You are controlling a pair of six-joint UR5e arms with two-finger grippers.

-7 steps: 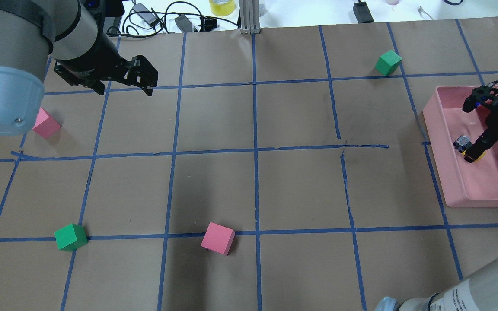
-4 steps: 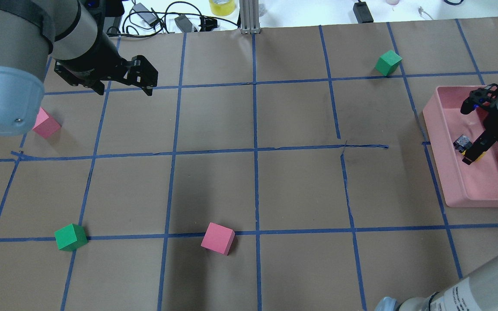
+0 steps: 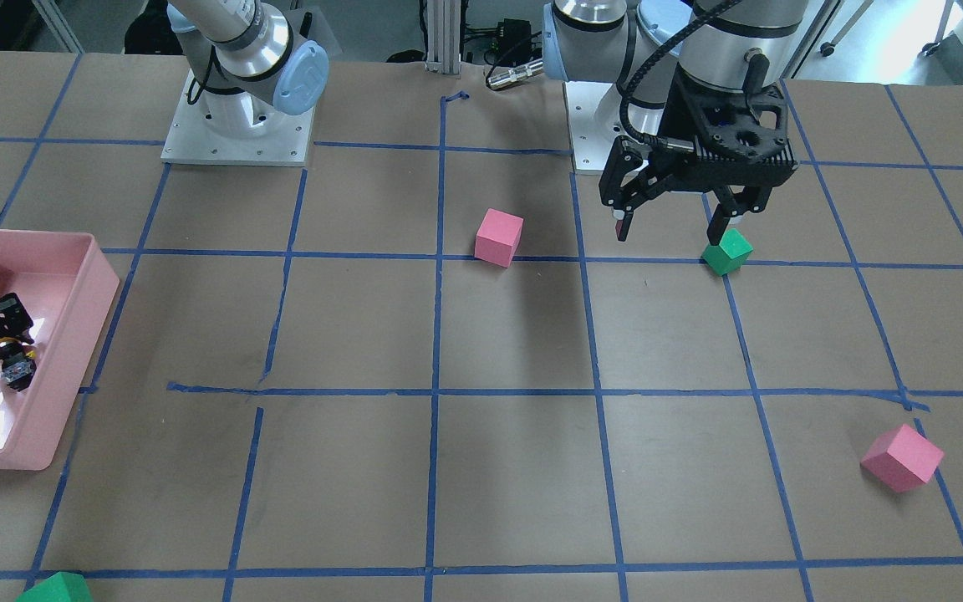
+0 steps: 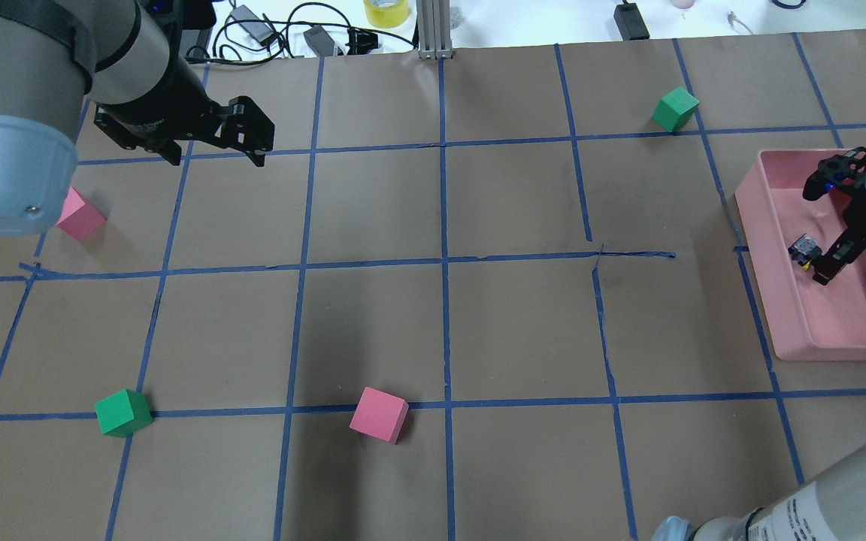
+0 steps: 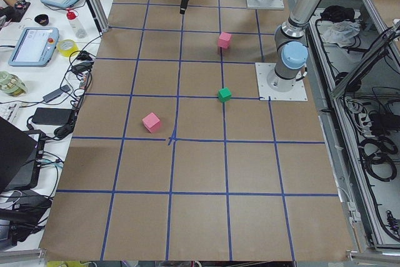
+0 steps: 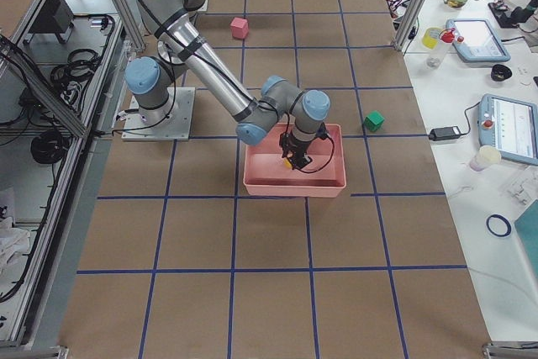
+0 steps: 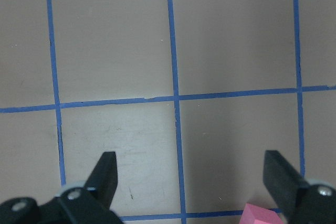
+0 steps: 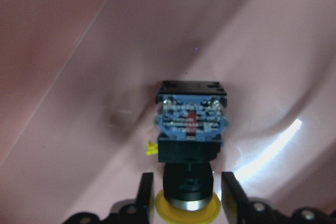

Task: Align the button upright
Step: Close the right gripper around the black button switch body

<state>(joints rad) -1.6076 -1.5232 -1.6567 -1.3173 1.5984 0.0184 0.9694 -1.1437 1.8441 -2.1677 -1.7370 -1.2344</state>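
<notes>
The button (image 8: 191, 124) lies in the pink tray (image 4: 764, 263) at the table's right end. Its blue-and-silvery base points away from the wrist camera; its yellow cap sits between the fingers. It also shows in the overhead view (image 4: 803, 249) and the front view (image 3: 17, 368). My right gripper (image 8: 188, 198) is down in the tray (image 3: 72, 334), closing on the button at its cap end; it also shows in the overhead view (image 4: 821, 272). My left gripper (image 4: 216, 159) is open and empty, hovering over the far left of the table (image 7: 191, 182).
A green cube (image 4: 676, 109) sits at the far right, a pink cube (image 4: 80, 214) at the left, a green cube (image 4: 123, 412) and a pink cube (image 4: 379, 415) near the front. Cables and a tape roll lie beyond the far edge.
My right gripper has shifted slightly inside the tray, and less of the yellow cap shows beside it. The left arm has not moved.
</notes>
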